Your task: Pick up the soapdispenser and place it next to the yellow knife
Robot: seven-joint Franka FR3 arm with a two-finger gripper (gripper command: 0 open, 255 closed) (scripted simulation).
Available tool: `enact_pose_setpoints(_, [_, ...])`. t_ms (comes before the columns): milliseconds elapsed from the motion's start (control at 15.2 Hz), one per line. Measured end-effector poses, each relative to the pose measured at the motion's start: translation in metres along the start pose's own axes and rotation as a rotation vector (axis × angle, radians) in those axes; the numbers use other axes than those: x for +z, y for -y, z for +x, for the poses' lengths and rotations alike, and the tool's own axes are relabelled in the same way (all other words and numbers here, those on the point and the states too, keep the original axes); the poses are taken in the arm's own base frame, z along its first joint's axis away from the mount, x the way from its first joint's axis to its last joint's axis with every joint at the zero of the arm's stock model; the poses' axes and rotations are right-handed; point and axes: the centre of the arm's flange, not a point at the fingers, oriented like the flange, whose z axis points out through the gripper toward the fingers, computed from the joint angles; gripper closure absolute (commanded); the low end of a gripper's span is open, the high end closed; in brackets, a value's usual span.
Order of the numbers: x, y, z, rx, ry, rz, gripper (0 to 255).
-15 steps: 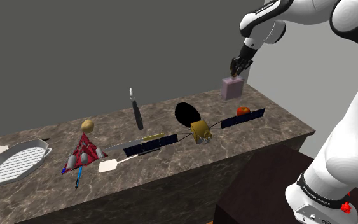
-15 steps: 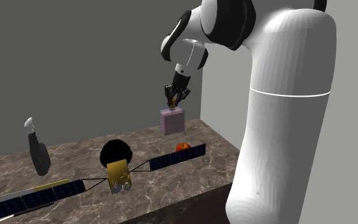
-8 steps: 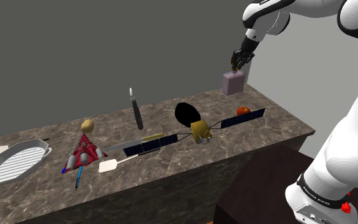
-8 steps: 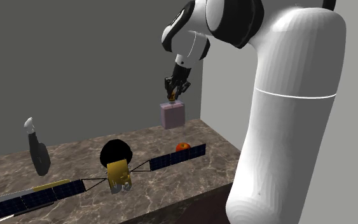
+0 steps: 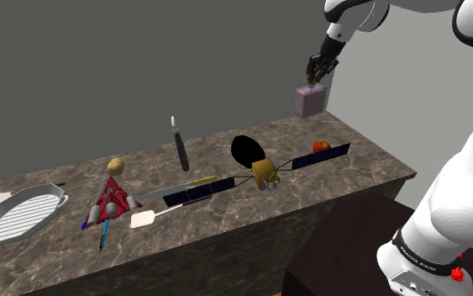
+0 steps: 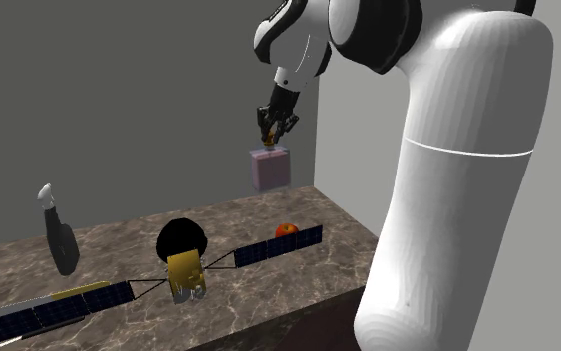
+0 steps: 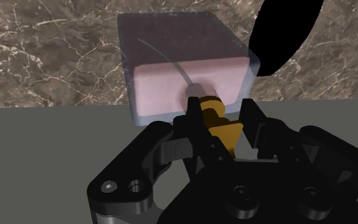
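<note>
Soap dispenser (image 5: pixel 309 102) (a pinkish, see-through block) is hung straight below the gripper (image 5: pixel 314 78), its gold pump (image 7: pixel 220 127) pinched between the black fingers (image 7: pixel 255 127), above the marble counter (image 5: pixel 365 164).

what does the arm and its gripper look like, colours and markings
The arm is glossy white, thick rounded links with dark joints; a thin bright white seam rings its widest link. Near the base, a black band and a small red tab. The gripper is all black, two blocky fingers, round screw holes in its body.
</note>
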Motion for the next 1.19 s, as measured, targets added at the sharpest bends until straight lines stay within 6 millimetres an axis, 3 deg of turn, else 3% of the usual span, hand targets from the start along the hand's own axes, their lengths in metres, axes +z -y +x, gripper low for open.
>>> enact_pose_setpoints(1188, [-0.090, 0.023, 0.023, 0.000, 0.000, 0.000, 255])
